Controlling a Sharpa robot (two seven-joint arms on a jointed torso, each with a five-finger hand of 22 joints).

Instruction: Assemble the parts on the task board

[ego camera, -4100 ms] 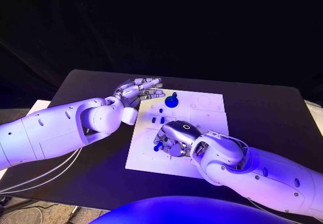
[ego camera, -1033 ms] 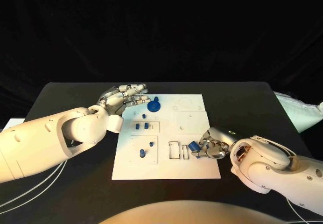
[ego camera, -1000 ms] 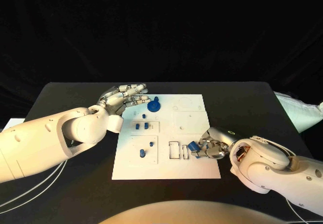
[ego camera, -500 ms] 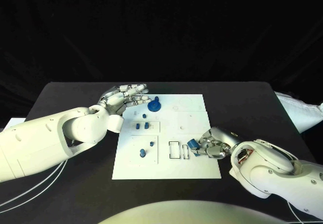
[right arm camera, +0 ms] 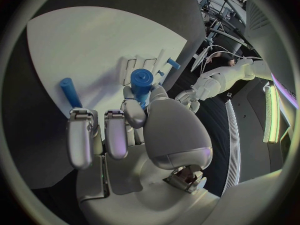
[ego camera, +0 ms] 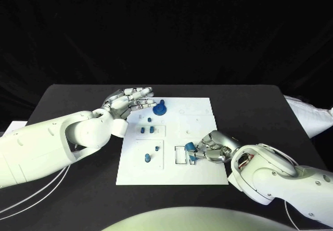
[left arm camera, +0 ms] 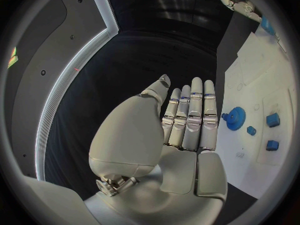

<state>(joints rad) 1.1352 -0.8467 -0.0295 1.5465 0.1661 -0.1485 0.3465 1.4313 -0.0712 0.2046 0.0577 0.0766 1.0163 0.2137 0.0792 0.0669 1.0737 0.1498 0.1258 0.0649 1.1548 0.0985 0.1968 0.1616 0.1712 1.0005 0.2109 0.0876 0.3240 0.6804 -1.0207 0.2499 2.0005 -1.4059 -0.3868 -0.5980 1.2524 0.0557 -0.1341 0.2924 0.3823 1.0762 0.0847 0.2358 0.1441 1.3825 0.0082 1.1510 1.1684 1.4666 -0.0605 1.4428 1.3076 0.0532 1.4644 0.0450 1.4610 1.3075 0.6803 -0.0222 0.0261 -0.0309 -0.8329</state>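
- Holding a short blue plastic cylinder point(ego camera: 190, 146) between its thumb and curled fingers, the right silver hand point(ego camera: 210, 148) sits low over the near right part of the white rectangular task board point(ego camera: 208, 173), beside two narrow outlined slots point(ego camera: 185, 154).
- In the right wrist view the same blue cylinder point(right arm camera: 141, 81) stands up out of the pinch, its flat round end showing, while a second slim blue peg point(right arm camera: 70, 92) rises by the tips of the other fingers point(right arm camera: 80, 135); whether those fingers touch that peg I cannot tell.
- The left silver hand point(ego camera: 130, 100) hangs above the far left corner of the board, holding nothing, its fingers loosely spread and slightly bent; in the left wrist view the hand point(left arm camera: 181, 130) shows its fingers straight and side by side, with the thumb set apart.
- A round blue gear-like part point(ego camera: 159, 109) with an upright stem stands on the board just beside the left hand's fingertips, apart from them.
- Two small blue block parts point(ego camera: 146, 130) lie side by side in a square recess on the left side of the board.
- Nearer the robot, another small blue part point(ego camera: 147, 157) lies in the square below, with a tiny blue piece point(ego camera: 157, 148) just beside it.
- The board lies flat in the middle of the black counter point(ego camera: 69, 96).
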